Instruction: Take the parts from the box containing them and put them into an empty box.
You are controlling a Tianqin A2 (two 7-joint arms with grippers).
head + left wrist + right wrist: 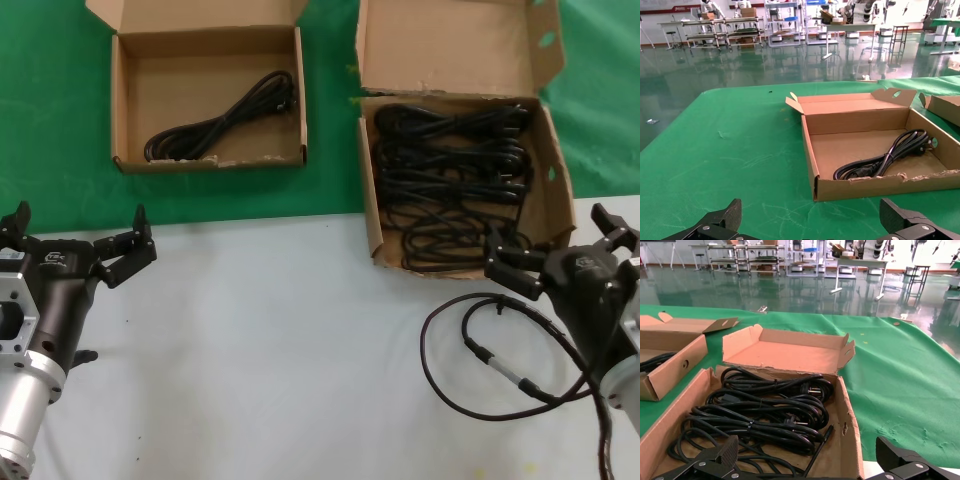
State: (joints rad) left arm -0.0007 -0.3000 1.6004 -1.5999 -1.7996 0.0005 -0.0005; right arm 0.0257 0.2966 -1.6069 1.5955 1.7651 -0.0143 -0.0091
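Note:
The larger cardboard box [371, 215] stands at the right with its spotted lid flap [450, 45] up; it holds several black power cords [450, 160], also seen in the right wrist view [765, 410]. The smaller box [118, 110] at the left holds one looped cord [225, 120], which also shows in the left wrist view [885, 160]. My right gripper [550, 235] is open and empty, just in front of the larger box's near right corner. My left gripper [80, 228] is open and empty over the white table, well short of the smaller box [860, 187].
A thin black looping wire with a silver connector [480, 350] lies on the white table [280, 350] beside my right arm. The smaller box sits on green cloth [50, 150] at the back; the larger one sits partly on the cloth and partly on the white table. The smaller box shows at the edge of the right wrist view [675, 367].

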